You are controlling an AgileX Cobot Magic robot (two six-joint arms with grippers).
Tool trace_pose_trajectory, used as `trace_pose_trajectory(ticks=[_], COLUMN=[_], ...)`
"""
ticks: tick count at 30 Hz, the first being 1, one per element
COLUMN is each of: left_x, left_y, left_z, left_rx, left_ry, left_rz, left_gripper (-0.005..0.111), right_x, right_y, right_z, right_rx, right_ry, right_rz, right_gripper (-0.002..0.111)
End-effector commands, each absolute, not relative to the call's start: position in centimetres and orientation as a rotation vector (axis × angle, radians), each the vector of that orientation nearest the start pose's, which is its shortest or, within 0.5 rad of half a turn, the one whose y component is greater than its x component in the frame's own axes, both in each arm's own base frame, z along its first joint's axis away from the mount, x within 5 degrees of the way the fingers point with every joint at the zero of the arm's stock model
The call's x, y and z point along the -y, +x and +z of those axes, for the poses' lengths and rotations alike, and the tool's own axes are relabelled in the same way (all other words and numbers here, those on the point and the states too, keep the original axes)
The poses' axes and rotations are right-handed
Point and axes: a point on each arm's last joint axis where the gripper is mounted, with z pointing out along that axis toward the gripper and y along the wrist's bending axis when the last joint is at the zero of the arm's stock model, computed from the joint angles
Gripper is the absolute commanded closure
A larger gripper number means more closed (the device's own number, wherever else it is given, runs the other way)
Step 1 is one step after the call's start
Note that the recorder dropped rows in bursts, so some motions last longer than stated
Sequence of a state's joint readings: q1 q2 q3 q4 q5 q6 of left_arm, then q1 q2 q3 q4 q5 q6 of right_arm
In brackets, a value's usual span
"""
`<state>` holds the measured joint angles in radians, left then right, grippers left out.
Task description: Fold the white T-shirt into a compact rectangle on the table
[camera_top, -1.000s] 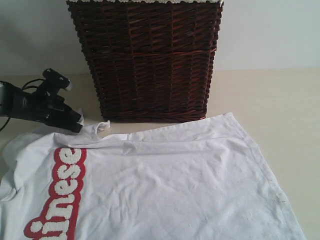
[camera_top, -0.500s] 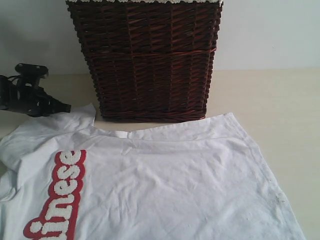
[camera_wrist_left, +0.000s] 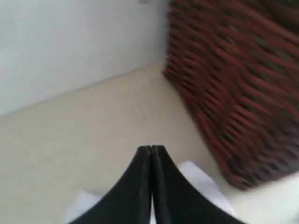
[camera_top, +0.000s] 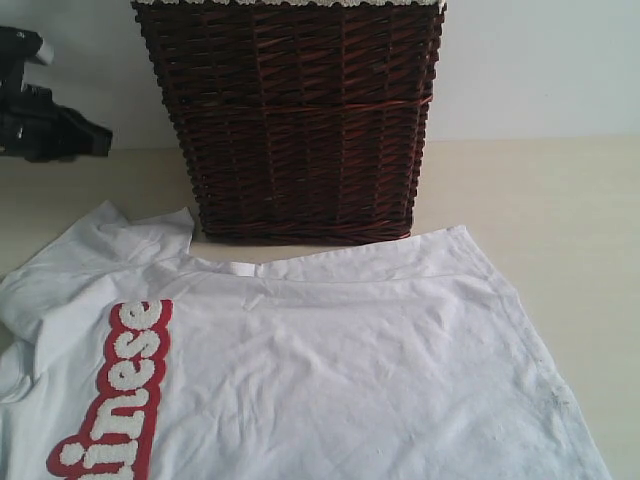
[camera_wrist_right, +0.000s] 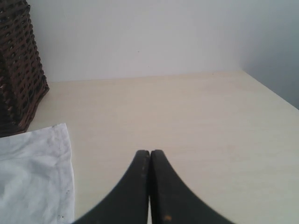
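Observation:
The white T-shirt lies spread flat over the front of the table, its red-outlined lettering running along the left side. One sleeve rests loose near the basket's left corner. My left gripper hangs shut and empty above the table at the far left, well clear of the cloth; in the left wrist view the gripper has its tips pressed together and nothing between them. My right gripper is shut over bare table, beside the T-shirt's edge.
A tall dark wicker basket with white lace trim stands at the back centre, touching the T-shirt's far edge; the basket fills one side of the left wrist view. A pale wall runs behind the table.
My left gripper has let go of the sleeve and risen up and to the left, away from the shirt. The sleeve has dropped flat onto the table. The right gripper shows no change.

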<state>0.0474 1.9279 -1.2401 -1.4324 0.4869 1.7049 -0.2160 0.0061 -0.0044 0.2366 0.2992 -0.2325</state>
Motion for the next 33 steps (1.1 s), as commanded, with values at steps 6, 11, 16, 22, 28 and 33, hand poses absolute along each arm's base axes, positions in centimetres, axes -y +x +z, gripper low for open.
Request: trace_pose_trajectory(ticks=[6, 11, 16, 22, 28, 33], left_x=[6.6, 10.9, 16.1, 19.5, 23.0, 25.6], left_y=[32.6, 30.1, 27.6, 24.7, 23.2, 23.8], left_z=[14.2, 12.1, 11.1, 10.5, 10.6, 10.3], left_rx=[-2.297, -2.3, -2.095, -1.992, -1.939, -1.933], left_ry=[0.862, 1.28, 1.723, 2.028, 2.104, 2.096], left_rz=[-0.794, -0.773, -0.657, -0.558, -0.581, -0.589], left_gripper=[0.107, 0.107, 0.107, 0.107, 0.107, 0.107], right_x=[0.6, 0.6, 0.6, 0.6, 0.6, 0.6], right_y=[5.5, 5.5, 5.5, 5.5, 5.5, 5.5], right_z=[18.8, 18.8, 18.8, 18.8, 18.8, 18.8], right_rx=[-1.761, -1.761, -1.761, -1.761, -1.761, -1.761], right_ry=[0.134, 0.134, 0.134, 0.134, 0.134, 0.134], right_rz=[-0.104, -0.104, -0.104, -0.104, -0.104, -0.104], right_gripper=[0.108, 0.108, 0.108, 0.108, 0.108, 0.108])
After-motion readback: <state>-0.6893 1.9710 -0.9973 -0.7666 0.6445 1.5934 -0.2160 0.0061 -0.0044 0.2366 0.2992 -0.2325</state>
